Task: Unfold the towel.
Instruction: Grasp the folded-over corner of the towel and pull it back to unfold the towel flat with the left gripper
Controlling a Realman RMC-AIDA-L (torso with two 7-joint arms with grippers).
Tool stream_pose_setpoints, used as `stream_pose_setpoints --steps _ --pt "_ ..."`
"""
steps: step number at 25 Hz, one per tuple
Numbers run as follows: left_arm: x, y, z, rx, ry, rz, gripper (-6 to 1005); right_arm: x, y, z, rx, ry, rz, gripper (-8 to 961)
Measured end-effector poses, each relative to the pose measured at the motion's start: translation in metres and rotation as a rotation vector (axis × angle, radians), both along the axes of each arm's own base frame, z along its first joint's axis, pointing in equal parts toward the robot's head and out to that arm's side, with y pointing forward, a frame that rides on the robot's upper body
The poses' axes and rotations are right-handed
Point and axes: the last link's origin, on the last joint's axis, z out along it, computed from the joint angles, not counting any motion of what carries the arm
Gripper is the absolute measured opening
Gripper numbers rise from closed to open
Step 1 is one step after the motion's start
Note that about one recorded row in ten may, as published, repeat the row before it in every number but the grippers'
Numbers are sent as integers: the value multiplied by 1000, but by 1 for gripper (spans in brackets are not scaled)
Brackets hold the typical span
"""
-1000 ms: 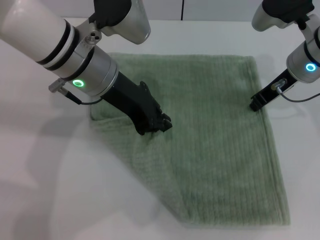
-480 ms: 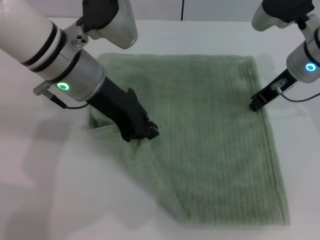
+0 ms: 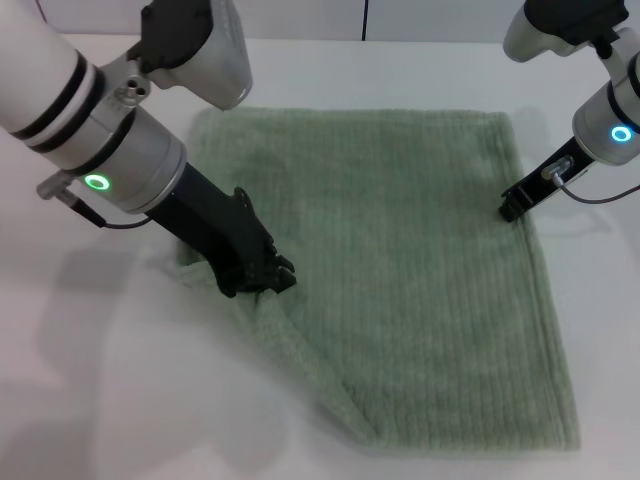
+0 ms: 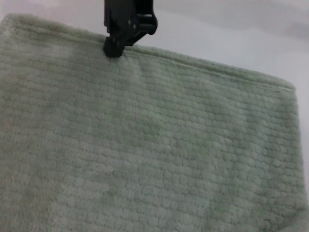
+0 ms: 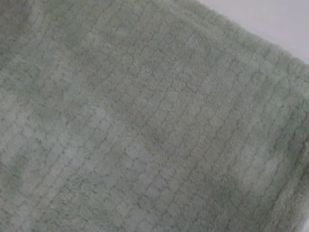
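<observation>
The pale green towel [image 3: 420,280] lies spread on the white table, ribbed side up. Its front left part is still doubled over, making a slanted folded edge [image 3: 320,390]. My left gripper [image 3: 262,282] is low on the towel's left side, shut on a bunched fold of the cloth. At the towel's right hem my right gripper [image 3: 511,209] stands with its tip on the cloth, fingers together on the edge. The left wrist view looks across the towel [image 4: 145,145] to that right gripper [image 4: 112,48] at the far hem. Towel [image 5: 145,121] fills the right wrist view.
The white table [image 3: 80,400] stretches bare to the left and front of the towel. A dark seam between white panels shows at the back edge. White table also shows right of the towel [image 3: 600,330].
My left gripper has moved left and toward the front, dragging the pinched fold with it and baring more of the towel's middle. The right gripper has stayed on the right hem.
</observation>
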Motion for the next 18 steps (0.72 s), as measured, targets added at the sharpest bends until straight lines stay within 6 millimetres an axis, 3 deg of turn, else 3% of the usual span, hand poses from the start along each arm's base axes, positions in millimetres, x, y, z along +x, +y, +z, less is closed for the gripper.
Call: stream_pose_setpoints --steps 18 --pt "-7 -19 13 -64 -6 -1 66 1 0 0 4 -2 1 3"
